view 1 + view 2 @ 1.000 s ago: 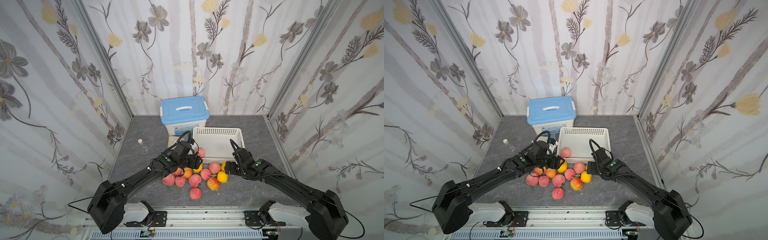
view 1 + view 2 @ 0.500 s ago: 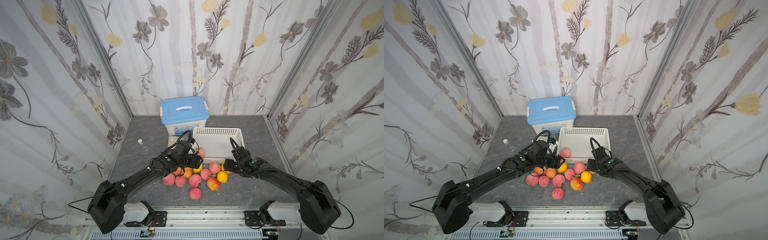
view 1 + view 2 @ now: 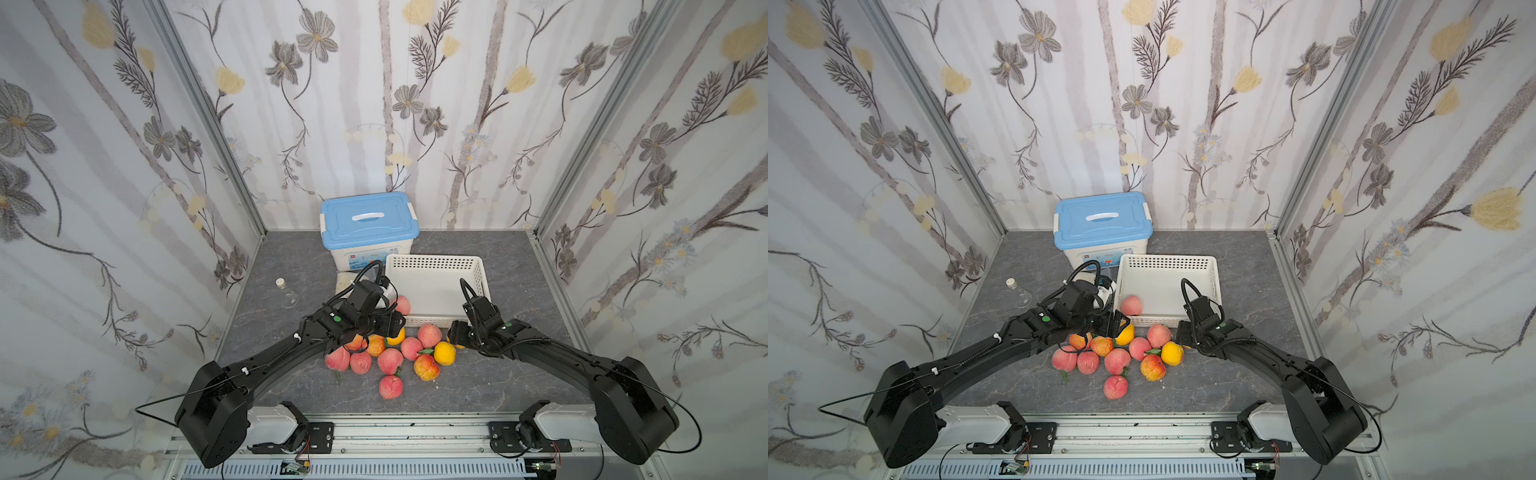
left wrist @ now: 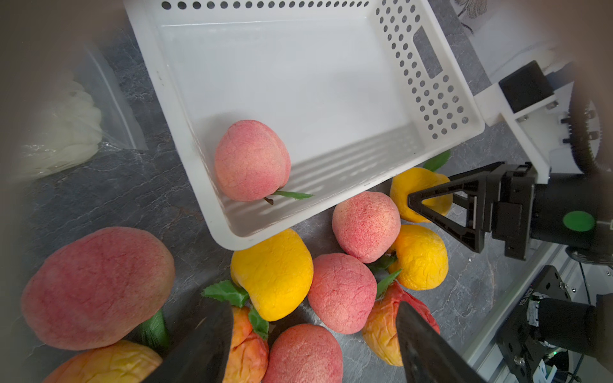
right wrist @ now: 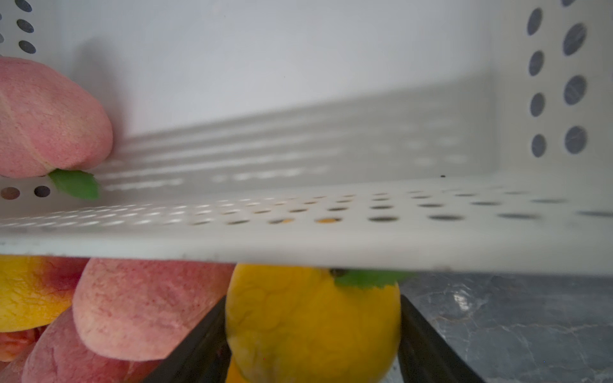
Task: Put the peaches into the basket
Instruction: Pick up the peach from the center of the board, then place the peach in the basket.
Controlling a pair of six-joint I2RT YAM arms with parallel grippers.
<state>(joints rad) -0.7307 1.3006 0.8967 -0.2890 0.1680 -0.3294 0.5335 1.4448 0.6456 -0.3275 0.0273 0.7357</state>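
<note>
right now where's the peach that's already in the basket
In a top view the peach sits in the basket's near left corner, just beyond the left claw.

— What do we have around us?
— We see three walls, the far wall (image 3: 374,104), the left wall (image 3: 83,208) and the right wall (image 3: 685,187). All are papered pale with grey stripes, dark grey flowers and yellow buds.
— And where they meet?
— We find a silver metal strip in each far corner, the left post (image 3: 208,124) and the right post (image 3: 598,116).
— Below?
— We look at a dark grey marbled floor (image 3: 498,386), matt with pale veins. The light is bright and even, and the shadows are soft.
</note>
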